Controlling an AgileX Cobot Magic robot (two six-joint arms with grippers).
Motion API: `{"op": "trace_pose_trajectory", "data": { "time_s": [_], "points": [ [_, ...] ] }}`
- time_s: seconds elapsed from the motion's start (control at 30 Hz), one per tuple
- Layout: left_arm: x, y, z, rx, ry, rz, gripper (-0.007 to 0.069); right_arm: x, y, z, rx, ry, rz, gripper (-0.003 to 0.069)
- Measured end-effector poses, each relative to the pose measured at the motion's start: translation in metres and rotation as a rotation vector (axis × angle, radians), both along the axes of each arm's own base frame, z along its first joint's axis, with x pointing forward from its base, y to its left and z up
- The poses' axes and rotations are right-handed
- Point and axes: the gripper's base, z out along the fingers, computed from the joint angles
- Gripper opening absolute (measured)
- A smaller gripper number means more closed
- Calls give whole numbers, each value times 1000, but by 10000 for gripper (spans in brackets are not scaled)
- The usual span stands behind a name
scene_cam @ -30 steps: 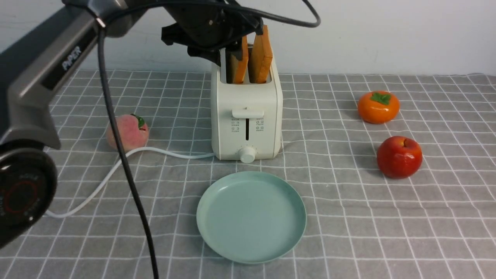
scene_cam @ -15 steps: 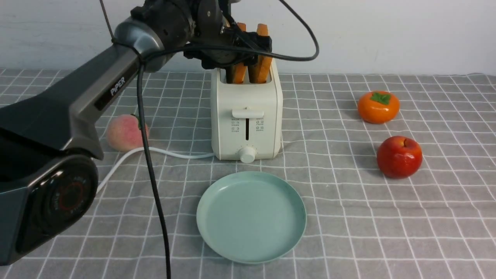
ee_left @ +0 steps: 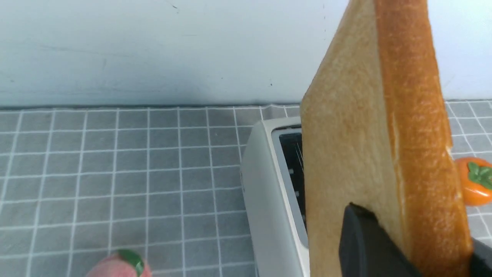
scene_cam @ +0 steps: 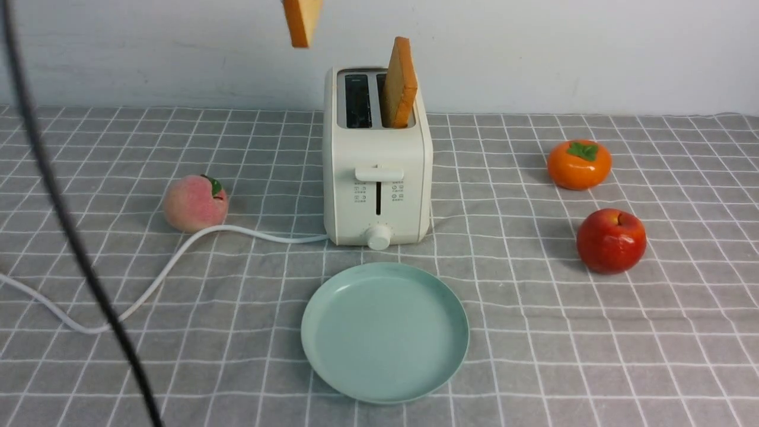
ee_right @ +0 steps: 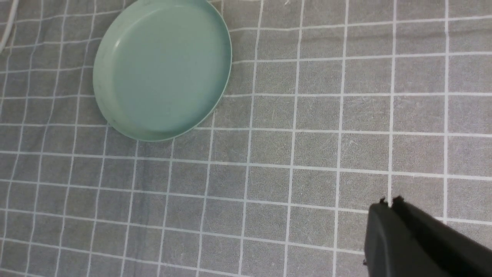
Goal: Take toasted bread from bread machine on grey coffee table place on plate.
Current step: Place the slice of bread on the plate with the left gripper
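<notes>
I'd say this is roughly a quarter of the way in. The first slice [scene_cam: 302, 22] is clear of the toaster [scene_cam: 378, 178] and hangs up high, above it and a bit to the left, right at the top edge of the front view. The left end effector [ee_left: 423, 250] is clamped on it near one edge, with one black finger flat on the pale face and the other round the far side, so that looks like a proper grasp. The left slot is dark with nothing in it. The second slice [scene_cam: 399, 83] stands in the right slot, leaning a touch, and nothing is touching it. The plate [scene_cam: 384, 332] sits just in front of the toaster on the counter [scene_cam: 563, 332] with no bread on it yet. The right end effector [ee_right: 388, 209] is pinched closed on nothing and hangs over bare cloth near the plate. What's left, by my reckoning: bring slice one down onto the plate, let go, then do the same for slice two.
</notes>
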Motion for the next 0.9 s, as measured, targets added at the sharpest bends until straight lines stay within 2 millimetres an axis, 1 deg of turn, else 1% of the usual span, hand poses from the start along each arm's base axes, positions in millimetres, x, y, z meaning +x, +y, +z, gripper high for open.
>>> {"op": "trace_pose_trajectory", "data": {
  "time_s": [0.03,0.07,0.13,0.2,0.27,0.3,0.33,0.37,0.4,0.43,0.47,0.5,0.57,0.63,0.67,0.73,0.77,0.8,0.87,0.9],
  "points": [
    [-6,3,4,0,4,2,102,0,0,0,0,0,1,7],
    [-20,9,12,4,24,8,102,0,0,0,-2,-1,2,8],
    [-39,17,17,9,61,11,102,0,0,0,-2,-1,3,9],
    [-52,19,6,12,137,-13,102,0,0,0,-1,-1,3,9],
    [-55,18,-4,6,176,-33,102,0,0,0,-1,-1,3,9],
    [-58,14,-22,-15,232,-65,102,0,0,0,-1,-1,3,10],
    [-59,9,-47,-36,295,-94,102,0,0,0,0,-1,3,11],
    [-60,6,-60,-63,305,-118,102,0,0,0,0,-1,3,11],
    [-61,2,-80,-98,336,-144,102,0,0,0,1,-1,4,12],
    [-63,-3,-106,-145,386,-170,102,0,0,0,2,-1,4,12],
    [-63,-7,-117,-186,388,-190,102,0,0,0,3,-1,4,12],
    [-65,-10,-138,-218,426,-199,102,0,0,0,3,-1,4,12],
    [-67,-17,-173,-316,459,-223,102,0,1,0,4,-2,5,12],
    [-70,-19,-195,-361,477,-233,102,0,1,0,4,-2,5,13],
    [-71,-21,-210,-388,490,-238,102,0,1,0,4,-2,5,14],
    [-70,-24,-225,-420,490,-256,102,0,1,0,3,-2,6,15],
    [-69,-25,-227,-436,495,-252,102,0,1,0,3,-2,6,15],
    [-68,-26,-234,-448,503,-256,102,0,1,0,3,-2,6,15],
    [-62,-32,-252,-465,523,-281,102,0,1,0,4,-2,6,18],
    [-59,-34,-259,-462,526,-290,102,0,1,0,4,-2,6,19]
  ]
}}
